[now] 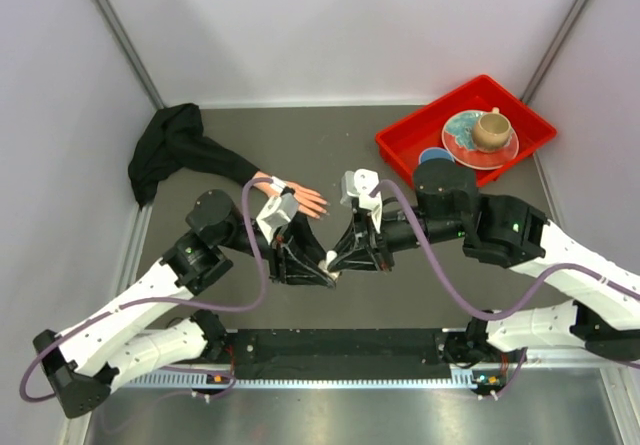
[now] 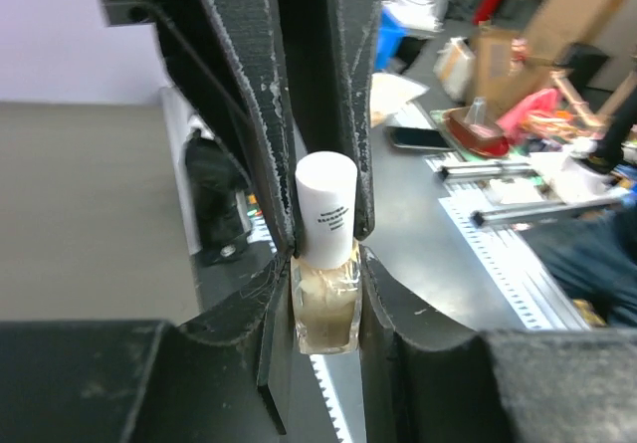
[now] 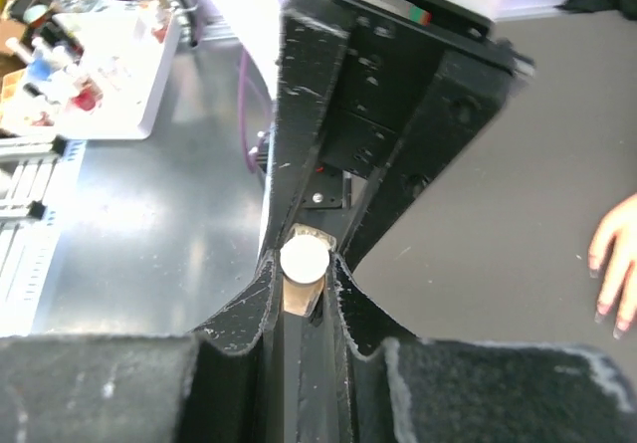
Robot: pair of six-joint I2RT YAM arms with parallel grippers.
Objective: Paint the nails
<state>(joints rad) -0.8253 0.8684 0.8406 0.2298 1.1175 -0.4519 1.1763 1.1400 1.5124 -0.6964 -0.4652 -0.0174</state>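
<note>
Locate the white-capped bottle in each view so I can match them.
Top external: the bottle sits just below centre.
Left wrist: lower centre, cap on top.
Right wrist: lower centre, cap facing the camera.
Shared landmark: the grey mat.

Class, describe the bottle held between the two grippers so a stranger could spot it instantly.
At the grey table's centre, the left gripper and right gripper meet. The bottle is pinched there: tiny, tan glass with a white cap, unlike the pink mannequin hand nearby.
</note>
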